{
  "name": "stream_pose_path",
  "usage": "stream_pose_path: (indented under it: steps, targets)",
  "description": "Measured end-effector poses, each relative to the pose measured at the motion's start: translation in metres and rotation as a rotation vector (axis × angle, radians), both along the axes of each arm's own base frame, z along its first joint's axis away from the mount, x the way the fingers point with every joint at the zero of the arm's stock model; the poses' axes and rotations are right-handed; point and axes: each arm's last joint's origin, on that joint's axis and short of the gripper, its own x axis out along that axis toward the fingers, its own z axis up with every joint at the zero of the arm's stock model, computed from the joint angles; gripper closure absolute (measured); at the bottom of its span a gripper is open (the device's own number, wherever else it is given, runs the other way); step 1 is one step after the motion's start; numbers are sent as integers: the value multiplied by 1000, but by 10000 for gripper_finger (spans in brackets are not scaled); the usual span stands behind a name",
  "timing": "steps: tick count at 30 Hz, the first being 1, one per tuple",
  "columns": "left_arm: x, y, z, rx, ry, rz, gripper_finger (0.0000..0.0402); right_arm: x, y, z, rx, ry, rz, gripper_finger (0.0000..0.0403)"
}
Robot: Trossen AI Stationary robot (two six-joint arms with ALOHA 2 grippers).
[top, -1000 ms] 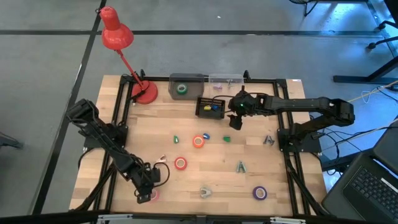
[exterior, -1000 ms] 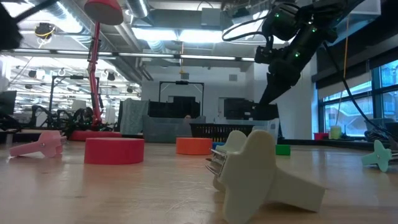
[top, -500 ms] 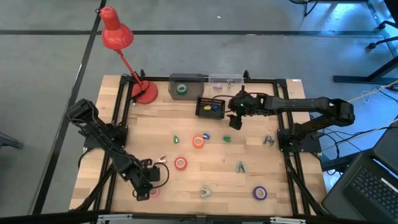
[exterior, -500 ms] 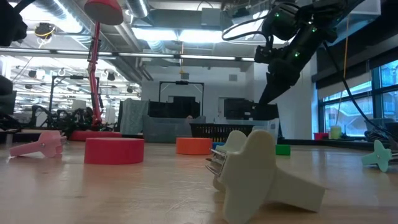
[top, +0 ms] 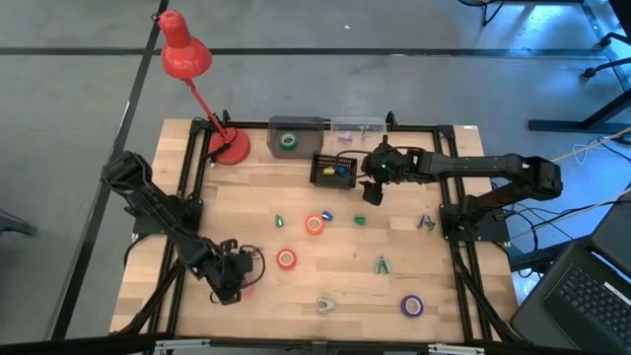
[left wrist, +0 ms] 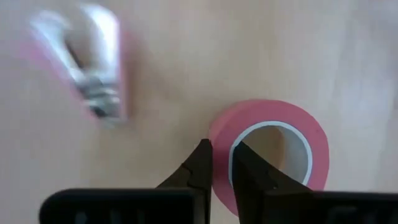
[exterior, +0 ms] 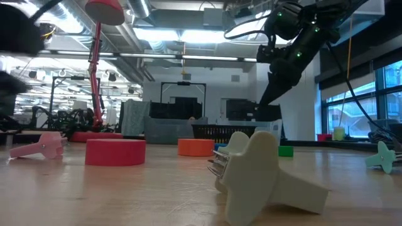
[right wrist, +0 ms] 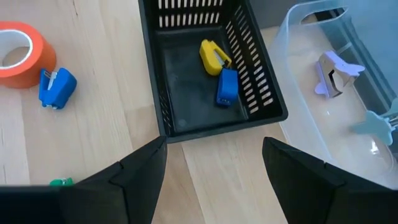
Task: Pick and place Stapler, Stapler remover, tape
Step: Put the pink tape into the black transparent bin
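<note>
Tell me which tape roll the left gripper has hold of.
The pink roll at the table's front left: the left gripper pinches its wall, one finger inside the hole. The red-pink, orange, purple and green rolls lie untouched.

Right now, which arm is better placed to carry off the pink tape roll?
Left. Its gripper is shut on the pink tape roll's wall; the right gripper hangs open by the black basket.

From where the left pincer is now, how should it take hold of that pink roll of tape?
The pink tape roll lies flat with its hollow centre open, so grip its wall from above, one finger inside the hole and one outside. The left pincer already straddles the near wall that way, nearly closed on it.
</note>
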Motion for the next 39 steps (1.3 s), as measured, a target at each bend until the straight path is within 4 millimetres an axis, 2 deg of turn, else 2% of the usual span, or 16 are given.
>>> stream_pose_path:
  steps: [3,8,13,16,19,23,27,36,39]
  targets:
    - [7,9,29,35,-166,39,374,1,0,1,-3,-10,0,137]
    - [18,50,61,299,-389,123,374,3,-1,3,-20,-38,10,137]
    - [43,112,80,516,-438,211,374,5,-2,5,-36,-68,18,137]
    - [62,157,90,535,-481,209,374,6,-2,6,-40,-82,18,137]
    - [72,206,97,535,-556,249,374,7,-2,7,-42,-91,18,137]
    - [74,268,101,526,-572,324,374,8,-2,7,-45,-97,20,137]
    - [84,315,103,511,-544,358,374,9,-3,8,-62,-107,35,137]
    - [123,387,81,540,-270,348,374,9,-3,9,-75,-113,47,137]
    - [134,406,74,548,-245,355,374,9,-3,9,-81,-110,54,137]
